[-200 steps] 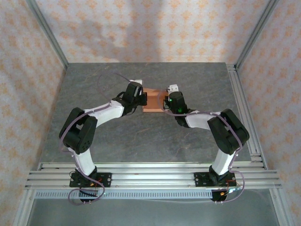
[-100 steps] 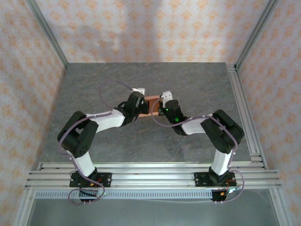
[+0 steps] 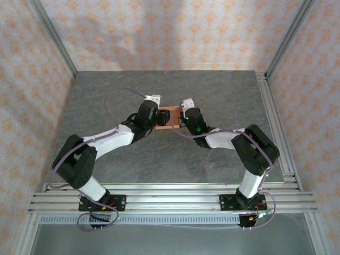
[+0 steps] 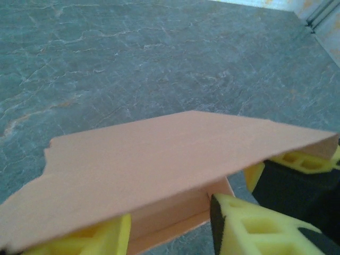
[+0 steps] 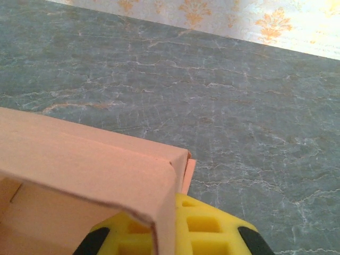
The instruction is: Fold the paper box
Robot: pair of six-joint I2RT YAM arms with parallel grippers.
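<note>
The paper box (image 3: 169, 117) is a small salmon-orange card box held above the grey table, between my two grippers. In the left wrist view its lid flap (image 4: 159, 159) overhangs a low wall. My left gripper (image 4: 170, 234) is open, its yellow fingers (image 4: 239, 223) standing either side of that wall at the box's left end (image 3: 161, 118). My right gripper (image 3: 183, 119) is at the box's right end. Seen from the right wrist, the paper box's folded corner (image 5: 106, 175) fills the lower left, and the right gripper (image 5: 170, 218) is shut on the box's card wall.
The grey marbled table (image 3: 223, 95) stretches open behind and to both sides of the box. An aluminium rail (image 3: 276, 122) runs along the right edge, and patterned walls close in the back and sides.
My left gripper's jaws have come apart at the box's left end, and the left arm has risen a little. The right gripper has shifted slightly left with the box.
</note>
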